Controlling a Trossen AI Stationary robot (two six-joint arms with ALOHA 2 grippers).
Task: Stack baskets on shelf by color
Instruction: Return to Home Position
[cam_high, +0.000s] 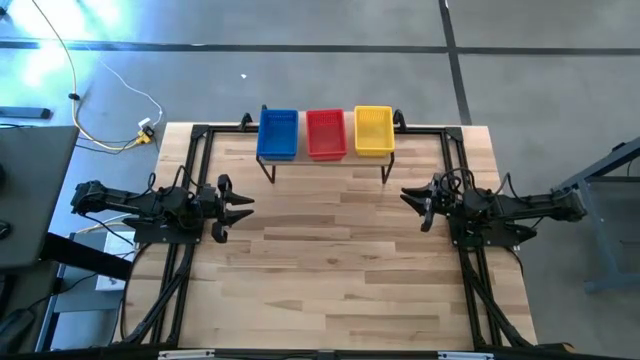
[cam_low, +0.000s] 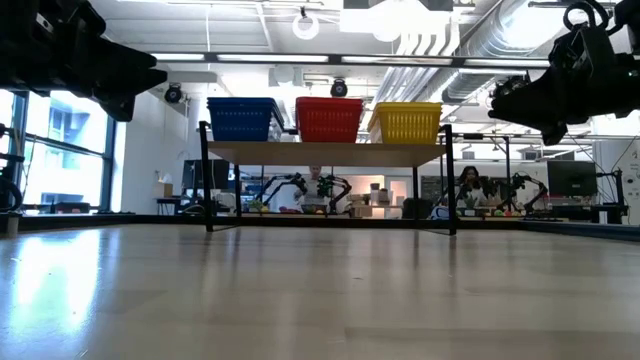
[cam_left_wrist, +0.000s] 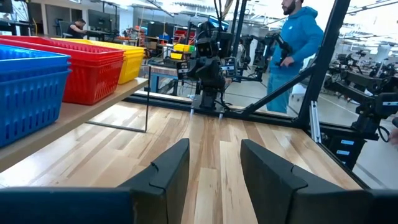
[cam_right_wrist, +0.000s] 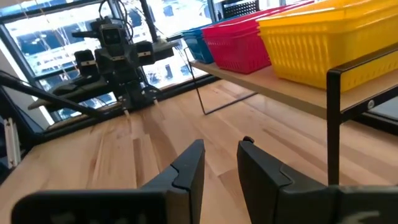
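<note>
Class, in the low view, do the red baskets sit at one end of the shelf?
No: on the shelf, the red baskets sit between the blue baskets and the yellow baskets.

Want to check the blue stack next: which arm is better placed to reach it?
Left, probably. The blue stack sits at the shelf's left end, nearer the open, empty left tool; the right tool is at the opposite side.
</note>
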